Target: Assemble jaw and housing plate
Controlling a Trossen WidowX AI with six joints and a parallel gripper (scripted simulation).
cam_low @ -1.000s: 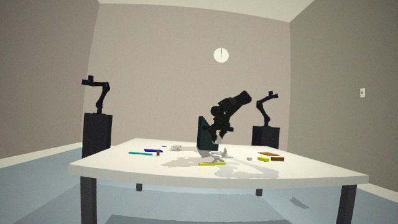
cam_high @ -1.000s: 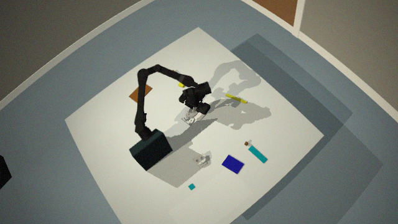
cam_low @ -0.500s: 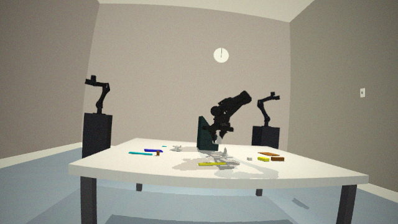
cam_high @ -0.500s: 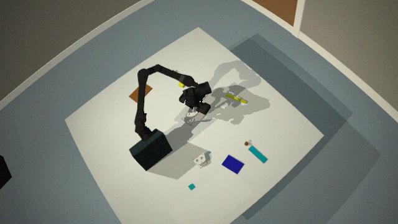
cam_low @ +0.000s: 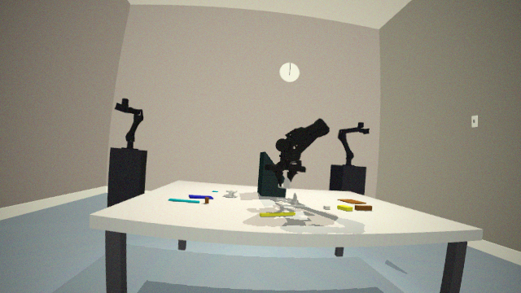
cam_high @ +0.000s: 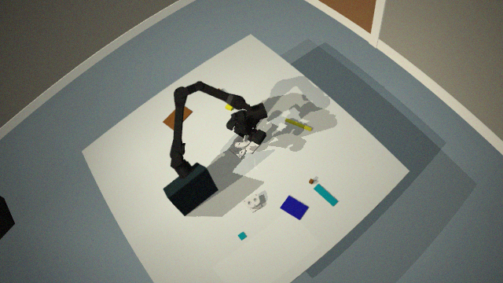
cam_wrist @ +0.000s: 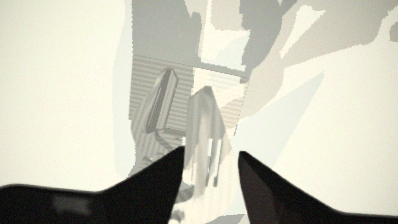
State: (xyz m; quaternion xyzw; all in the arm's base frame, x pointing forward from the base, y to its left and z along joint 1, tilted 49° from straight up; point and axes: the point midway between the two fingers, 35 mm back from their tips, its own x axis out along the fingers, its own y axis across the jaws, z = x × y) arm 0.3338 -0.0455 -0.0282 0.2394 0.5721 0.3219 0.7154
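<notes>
pale table [cam_high: 130,177] [cam_low: 391,221] beneath loaded gripper [cam_high: 251,143] [cam_low: 286,183] [cam_wrist: 211,154]

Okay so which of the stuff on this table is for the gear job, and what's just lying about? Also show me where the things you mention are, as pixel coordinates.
For the job:
- pale pointed jaw in the end effector [cam_wrist: 202,130]
- white plate with two holes [cam_high: 251,202] [cam_low: 230,194]

Lying about:
- flat blue rectangle [cam_high: 294,207] [cam_low: 200,197]
- long yellow bar [cam_high: 299,124] [cam_low: 278,214]

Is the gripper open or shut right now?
Shut on the pale free jaw: the gripper's dark fingers flank it in the wrist view.
</notes>
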